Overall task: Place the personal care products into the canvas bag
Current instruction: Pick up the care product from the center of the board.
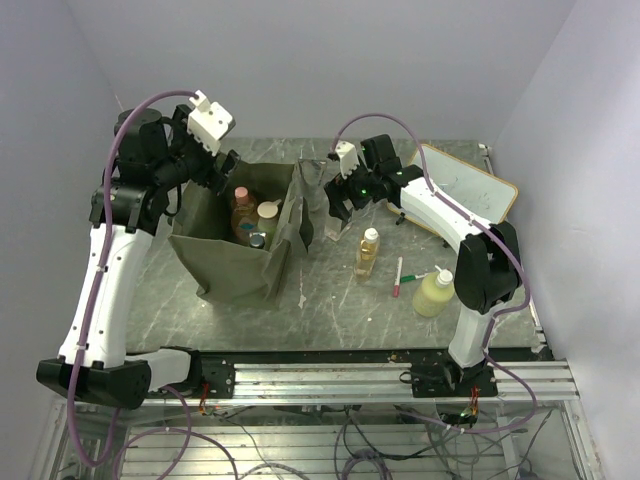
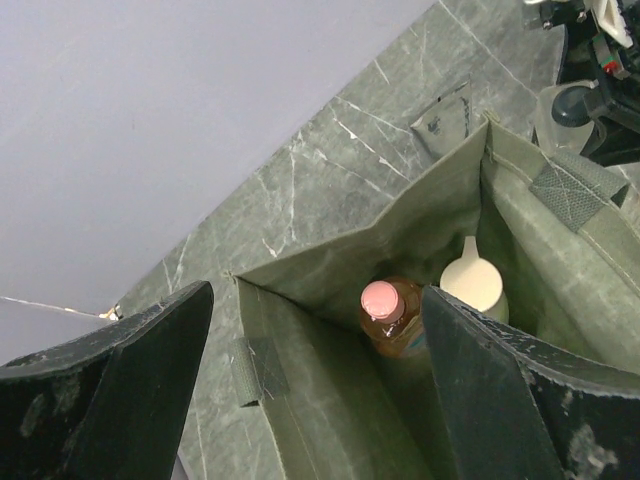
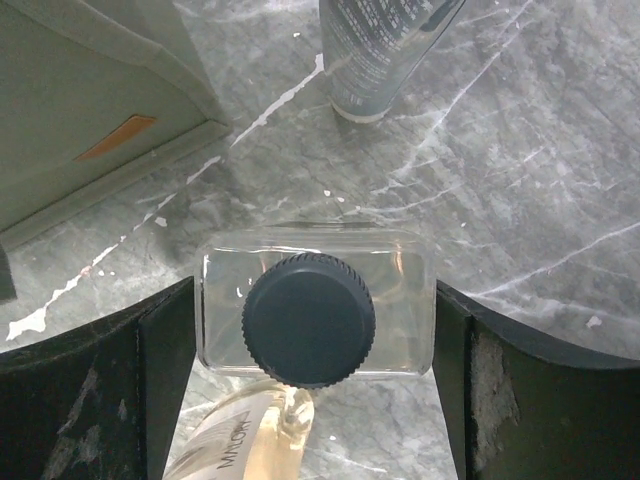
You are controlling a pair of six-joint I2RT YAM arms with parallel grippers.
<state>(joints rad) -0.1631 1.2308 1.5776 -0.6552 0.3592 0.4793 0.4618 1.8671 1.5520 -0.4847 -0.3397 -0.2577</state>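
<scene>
Canvas bag: a boxy olive-green fabric tote (image 1: 232, 262) with strap handles, standing upright with its mouth open on the grey marbled surface (image 1: 330, 315), left of centre.
Inside the bag: an amber bottle with a pink cap (image 2: 381, 300) stands just beside a bottle with a wide beige cap (image 2: 471, 283). A third, dark-capped one (image 1: 257, 240) is nearer, but too small to describe.
Left pincer: (image 2: 315, 330) its fingers are wide apart and hold nothing. It hangs at the bag's far-left rim, with one finger outside the wall and the other over the opening.
Clear bottle: a squarish clear bottle with a ribbed dark round cap (image 3: 310, 320), upright on the surface just right of the bag.
Right pincer: (image 3: 312, 300) its fingers are spread to either side of the clear bottle and close to its walls. I cannot tell whether they are pressing it.
Tube: a clear printed tube (image 3: 385, 50) stands on the surface just beyond the clear bottle.
Loose to the right: a small amber bottle with a white cap (image 1: 368, 250) stands at centre. A pale yellow-green bottle with a white cap (image 1: 435, 292) stands nearer and further right.
</scene>
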